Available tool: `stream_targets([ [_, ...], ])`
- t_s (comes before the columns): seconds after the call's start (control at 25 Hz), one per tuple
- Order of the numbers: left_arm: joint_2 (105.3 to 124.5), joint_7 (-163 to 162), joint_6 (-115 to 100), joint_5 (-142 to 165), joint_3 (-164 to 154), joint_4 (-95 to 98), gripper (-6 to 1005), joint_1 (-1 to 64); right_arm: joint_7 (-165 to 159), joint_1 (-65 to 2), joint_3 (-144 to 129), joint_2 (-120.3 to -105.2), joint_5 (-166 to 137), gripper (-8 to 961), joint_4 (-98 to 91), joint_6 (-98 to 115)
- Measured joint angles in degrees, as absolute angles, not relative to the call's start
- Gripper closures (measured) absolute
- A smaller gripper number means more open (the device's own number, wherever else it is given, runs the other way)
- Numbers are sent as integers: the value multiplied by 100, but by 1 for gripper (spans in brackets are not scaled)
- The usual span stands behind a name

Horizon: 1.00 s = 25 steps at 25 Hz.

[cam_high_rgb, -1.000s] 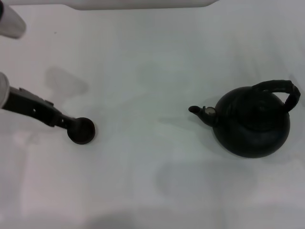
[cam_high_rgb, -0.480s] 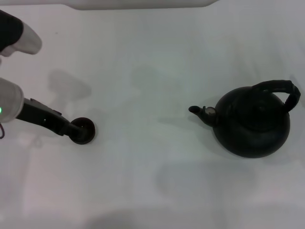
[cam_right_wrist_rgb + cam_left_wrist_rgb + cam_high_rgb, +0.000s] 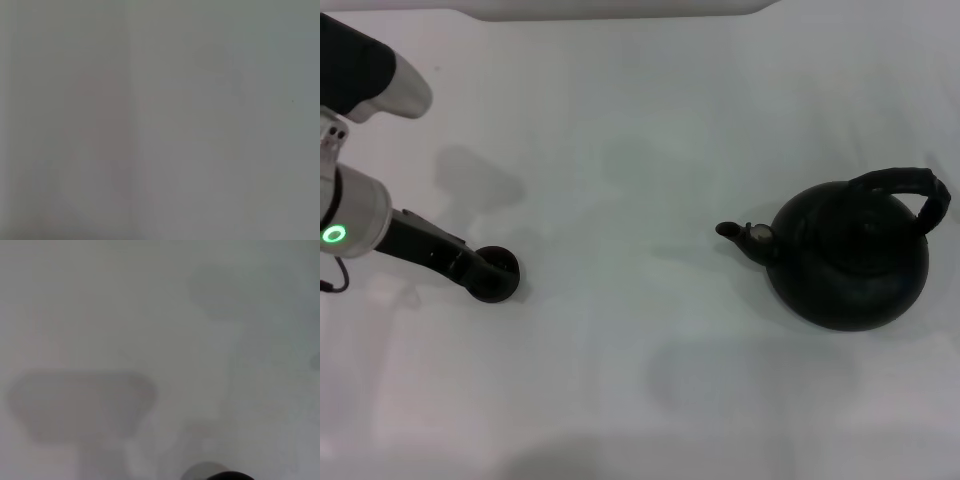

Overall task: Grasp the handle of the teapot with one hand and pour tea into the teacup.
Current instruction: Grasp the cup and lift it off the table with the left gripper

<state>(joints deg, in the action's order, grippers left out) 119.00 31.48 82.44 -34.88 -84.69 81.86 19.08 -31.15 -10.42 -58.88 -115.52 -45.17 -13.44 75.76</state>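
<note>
White table (image 3: 640,120) separates teacup (image 3: 498,275) from teapot (image 3: 848,262).

No legible text, label, brand, or number was present on any surface. The only sign was a lit green ring indicator (image 3: 334,235) on the left arm (image 3: 360,225).

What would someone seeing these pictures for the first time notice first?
Most likely the big round black teapot on the right of the white table, its arched handle over the lid and its spout aimed left. Next, the left gripper reaching in from the left edge and covering part of the small dark teacup. The right arm is out of sight.
</note>
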Motion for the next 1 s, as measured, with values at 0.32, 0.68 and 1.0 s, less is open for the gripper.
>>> stream_targets([
  [0.32, 11900, 3130, 8179, -3507, -8508, 8011, 119, 1946, -3091, -1058, -5888, -11549, -4517, 165, -1344, 7571],
  [0.68, 11891, 3132, 8128, -3514, -8508, 7779, 118, 2074, -3046, -1057, -5888, -11549, -4518, 166, -1344, 7567],
  [1.0, 11891, 3158, 8118, -3515, -8508, 7561, 121, 2223, -3047, -1054, -5888, -11549, -4518, 167, -1344, 7567],
])
